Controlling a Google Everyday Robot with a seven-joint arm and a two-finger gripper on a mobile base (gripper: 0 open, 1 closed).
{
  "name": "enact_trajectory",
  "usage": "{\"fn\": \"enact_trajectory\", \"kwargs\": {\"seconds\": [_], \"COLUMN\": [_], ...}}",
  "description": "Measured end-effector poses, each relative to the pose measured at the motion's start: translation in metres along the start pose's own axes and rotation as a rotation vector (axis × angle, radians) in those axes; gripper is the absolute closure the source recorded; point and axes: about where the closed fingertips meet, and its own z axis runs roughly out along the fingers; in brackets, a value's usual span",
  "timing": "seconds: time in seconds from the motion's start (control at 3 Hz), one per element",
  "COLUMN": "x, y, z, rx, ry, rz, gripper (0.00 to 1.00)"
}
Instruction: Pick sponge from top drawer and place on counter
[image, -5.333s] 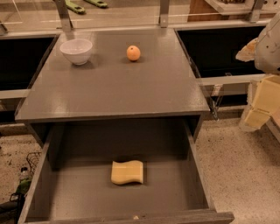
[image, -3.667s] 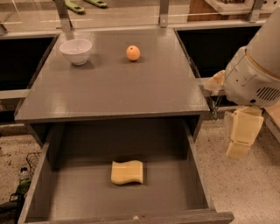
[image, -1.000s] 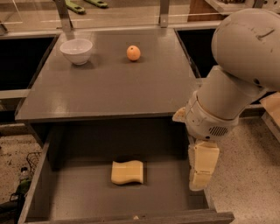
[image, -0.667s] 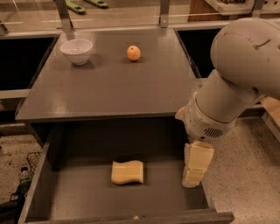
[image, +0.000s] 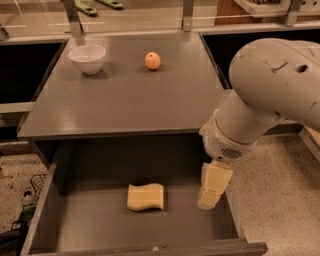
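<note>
The pale yellow sponge (image: 145, 196) lies flat on the bottom of the open top drawer (image: 90, 227), near its middle. My gripper (image: 210, 192) hangs from the big white arm and points down into the drawer's right side, a short way to the right of the sponge and apart from it. The grey counter (image: 125, 95) sits above and behind the drawer.
A white bowl (image: 87, 58) stands at the counter's back left and an orange fruit (image: 153, 60) near its back middle. Black recessed areas (image: 25, 65) flank the counter. The white arm (image: 270, 95) spans the right side over speckled floor (image: 280, 200).
The arm has swung in from the right edge of view and lowered. The gripper has moved left and down into the drawer's right side, closer to the sponge. The sponge has not moved.
</note>
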Motion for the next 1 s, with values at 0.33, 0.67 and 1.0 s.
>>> {"fn": "enact_trajectory", "kwargs": {"seconds": [0.33, 0.67, 1.0], "x": [-0.006, -0.016, -0.027], "y": [-0.002, -0.004, -0.004], "z": [0.013, 0.030, 0.049], "rx": [-0.009, -0.029, -0.055], "ry": [-0.010, -0.019, -0.018], "rz": [-0.011, -0.016, -0.024], "gripper": [0.00, 0.00, 0.00]}}
